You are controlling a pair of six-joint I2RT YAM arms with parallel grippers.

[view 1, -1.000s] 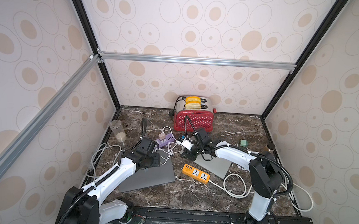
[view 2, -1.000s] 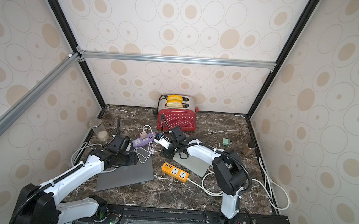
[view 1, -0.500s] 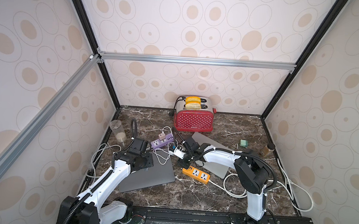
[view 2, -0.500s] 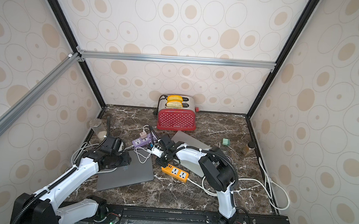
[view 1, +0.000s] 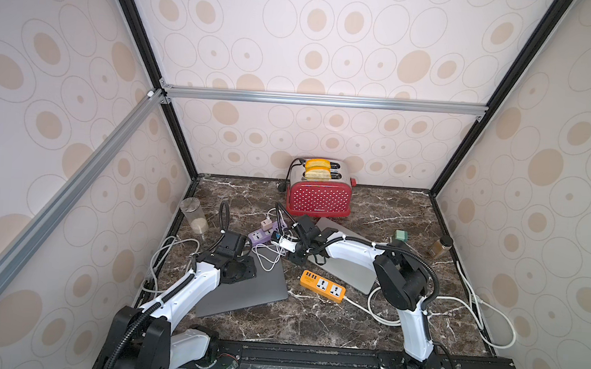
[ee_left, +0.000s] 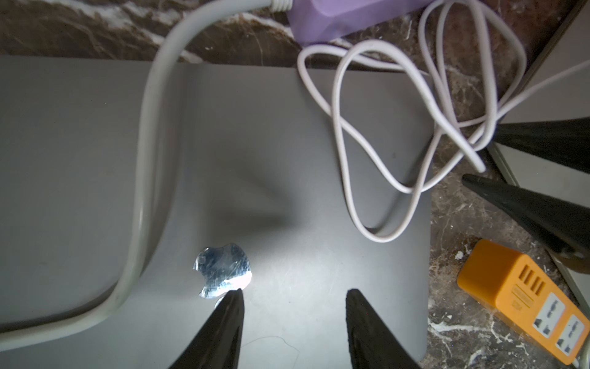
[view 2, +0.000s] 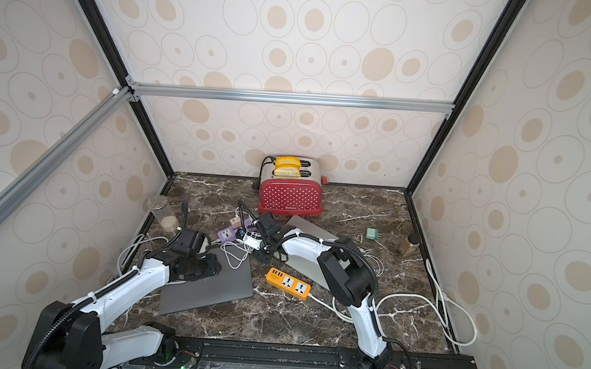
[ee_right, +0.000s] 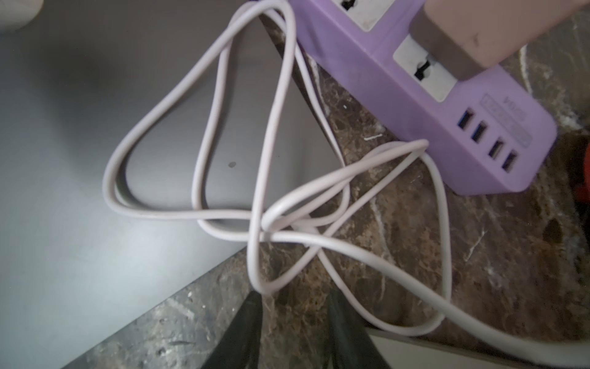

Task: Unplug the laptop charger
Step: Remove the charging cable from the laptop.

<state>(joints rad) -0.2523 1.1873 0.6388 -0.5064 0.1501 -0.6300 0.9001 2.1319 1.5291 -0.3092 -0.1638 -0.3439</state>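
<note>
Charger [ee_right: 479, 32] sits plugged in purple strip [ee_right: 383, 105], cable [ee_right: 271, 223] tangled across laptop [ee_right: 95, 223]. Right gripper [ee_right: 292, 322] beside tangle, left gripper [ee_left: 293, 306] over laptop lid; both jaws apart, empty. Step: approach. Next: clamp charger, pull straight out.

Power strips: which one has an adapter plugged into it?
The purple power strip, with a pinkish adapter seated in one of its sockets. The orange power strip shows both sockets empty.
</note>
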